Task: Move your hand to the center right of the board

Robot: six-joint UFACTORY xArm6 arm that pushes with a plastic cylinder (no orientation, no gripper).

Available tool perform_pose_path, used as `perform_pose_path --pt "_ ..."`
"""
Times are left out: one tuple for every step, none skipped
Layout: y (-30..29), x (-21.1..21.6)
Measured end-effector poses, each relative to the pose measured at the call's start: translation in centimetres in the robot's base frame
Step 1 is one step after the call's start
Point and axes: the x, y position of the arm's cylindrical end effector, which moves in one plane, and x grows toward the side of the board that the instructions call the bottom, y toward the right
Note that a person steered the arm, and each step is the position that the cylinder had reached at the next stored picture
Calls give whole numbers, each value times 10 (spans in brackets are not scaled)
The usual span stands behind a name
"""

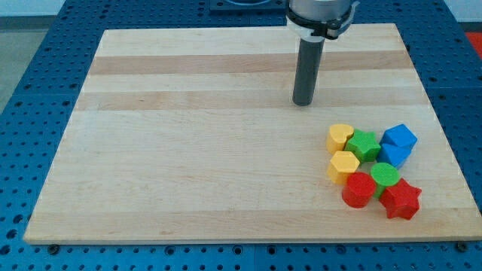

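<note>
- Eight blocks, clustered near right: yellow heart (340, 137), green star (365, 144), blue cube, blue triangle, yellow hexagon (344, 165), green cylinder (386, 175), red cylinder (359, 189), red star (400, 199). Probably light, rigid, slippery; nothing to grasp.
- One tip (303, 102): bare rod, no claw to open or close, upright, far of the cluster, clear of it.
- One board (188, 150): centre-right target lies right of my tip.
</note>
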Motion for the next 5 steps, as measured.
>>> perform_pose_path --pt "0 1" --pt "3 3" --pt "15 5" --pt "40 6" --pt "79 6"
